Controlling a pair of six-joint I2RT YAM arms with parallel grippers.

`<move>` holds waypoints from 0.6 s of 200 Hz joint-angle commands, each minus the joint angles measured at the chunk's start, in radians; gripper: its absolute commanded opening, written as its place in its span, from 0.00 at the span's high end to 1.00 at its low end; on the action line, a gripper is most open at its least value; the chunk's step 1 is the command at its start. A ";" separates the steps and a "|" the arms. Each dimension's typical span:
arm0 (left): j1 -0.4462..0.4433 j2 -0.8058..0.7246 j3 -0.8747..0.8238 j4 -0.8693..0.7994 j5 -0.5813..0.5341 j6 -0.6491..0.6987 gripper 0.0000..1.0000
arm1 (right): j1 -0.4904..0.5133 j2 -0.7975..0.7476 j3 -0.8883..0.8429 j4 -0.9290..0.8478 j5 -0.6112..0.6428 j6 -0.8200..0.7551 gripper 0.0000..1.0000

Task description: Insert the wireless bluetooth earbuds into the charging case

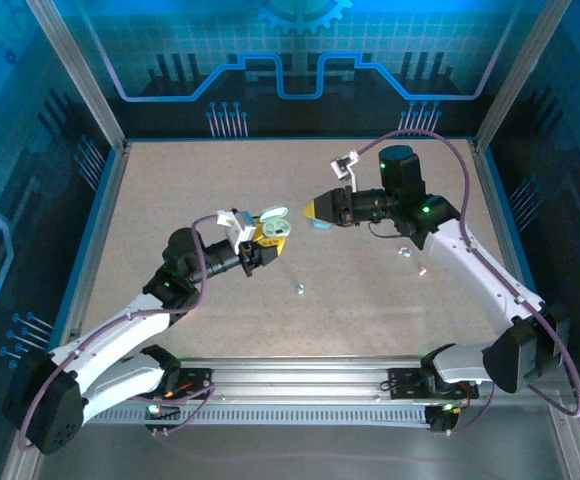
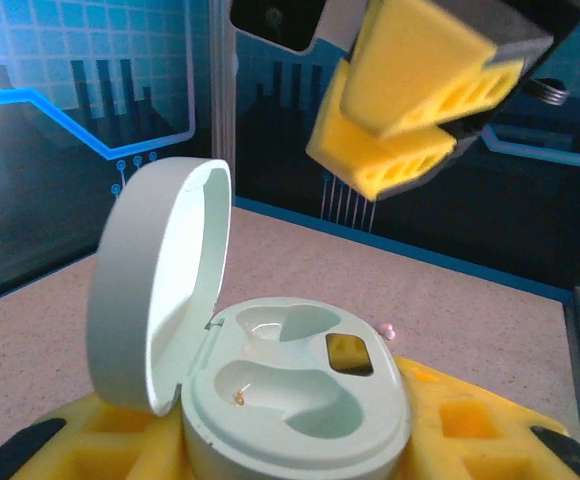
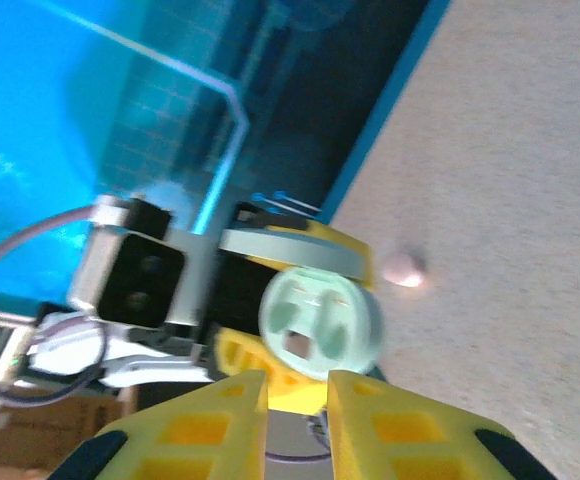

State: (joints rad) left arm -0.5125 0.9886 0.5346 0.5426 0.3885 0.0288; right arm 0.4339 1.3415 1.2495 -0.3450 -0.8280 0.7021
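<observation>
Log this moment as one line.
left gripper: shut on charging case | lid: open | wells: empty | right gripper: near case, not touching, jaws nearly closed, hold unclear | earbud: loose on table

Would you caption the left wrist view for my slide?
Left gripper holds the open charging case, wells empty; right gripper hovers above.

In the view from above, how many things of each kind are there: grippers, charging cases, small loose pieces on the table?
Grippers, left gripper and right gripper: 2
Charging case, open: 1
Small loose pieces: 4
Total: 7
</observation>
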 commanded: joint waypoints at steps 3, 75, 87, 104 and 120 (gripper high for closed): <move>0.000 -0.008 0.001 0.001 -0.084 0.010 0.67 | 0.006 0.032 -0.004 -0.251 0.215 -0.152 0.76; -0.001 -0.162 -0.060 -0.025 -0.325 0.014 0.67 | 0.142 0.343 0.004 -0.406 0.436 -0.343 0.66; -0.001 -0.192 -0.061 -0.043 -0.335 0.017 0.67 | 0.173 0.413 0.029 -0.411 0.454 -0.353 0.63; 0.000 -0.229 -0.063 -0.066 -0.337 0.016 0.67 | 0.212 0.494 0.057 -0.394 0.474 -0.356 0.58; -0.001 -0.257 -0.065 -0.084 -0.342 0.017 0.67 | 0.242 0.565 0.107 -0.399 0.507 -0.384 0.57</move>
State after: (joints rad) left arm -0.5133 0.7765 0.4850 0.4850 0.0895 0.0288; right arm 0.6342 1.8374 1.2743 -0.7067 -0.3912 0.3824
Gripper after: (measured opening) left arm 0.383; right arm 0.427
